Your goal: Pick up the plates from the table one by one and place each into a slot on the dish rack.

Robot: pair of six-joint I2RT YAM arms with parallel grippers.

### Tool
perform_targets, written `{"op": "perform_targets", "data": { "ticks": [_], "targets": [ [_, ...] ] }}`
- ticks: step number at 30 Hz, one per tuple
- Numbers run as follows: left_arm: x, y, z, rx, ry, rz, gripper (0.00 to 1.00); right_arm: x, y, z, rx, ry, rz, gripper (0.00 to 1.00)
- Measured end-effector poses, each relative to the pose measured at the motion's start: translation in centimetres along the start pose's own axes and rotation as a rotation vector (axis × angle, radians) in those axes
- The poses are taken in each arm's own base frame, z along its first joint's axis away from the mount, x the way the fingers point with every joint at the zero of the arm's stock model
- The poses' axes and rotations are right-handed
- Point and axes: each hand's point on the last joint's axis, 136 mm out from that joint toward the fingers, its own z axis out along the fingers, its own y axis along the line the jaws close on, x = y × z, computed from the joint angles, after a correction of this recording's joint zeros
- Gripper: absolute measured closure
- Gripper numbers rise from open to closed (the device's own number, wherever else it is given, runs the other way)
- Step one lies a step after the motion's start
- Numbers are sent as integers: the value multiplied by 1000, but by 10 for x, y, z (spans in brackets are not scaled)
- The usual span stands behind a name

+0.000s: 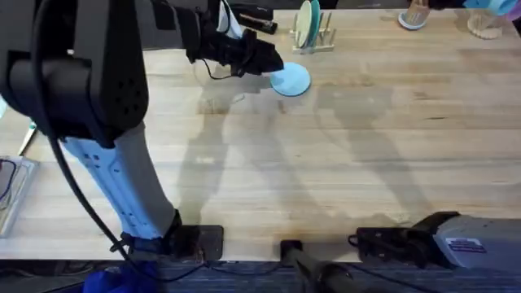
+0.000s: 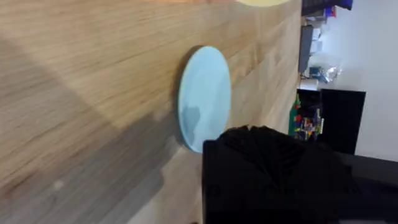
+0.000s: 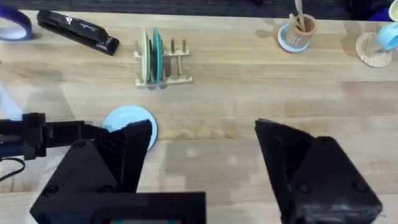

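Left arm is stretched far across the table [image 1: 366, 155], its gripper [image 1: 262, 63] right at the near edge of the blue plate [image 1: 291, 80], which lies flat on the wood, a short way in front of the rack [image 1: 319, 41]. The approach looks low and sideways, sensible for a thin flat plate: a finger has to get at the rim. The fingers are closed; the wrist view has one dark finger just beside the rim. The rack already holds two plates upright, a cream one and a greenish one, with free pegs beside them for this one. Right gripper [image 3: 202, 165] is parked back near its base, fingers wide apart and empty, out of the way
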Motion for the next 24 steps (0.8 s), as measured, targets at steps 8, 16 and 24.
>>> {"op": "perform_targets", "data": {
  "ticks": [8, 16, 24],
  "targets": [
    [4, 19, 8, -36, 11, -30, 964, 0, 0, 0, 0, 0, 0, 5],
    [7, 40, 17, -67, 20, -59, 963, 0, 0, 0, 0, 0, 0, 5],
    [6, 42, 16, -77, 14, -56, 962, 0, 0, 0, 0, 0, 0, 5]
  ]
}}
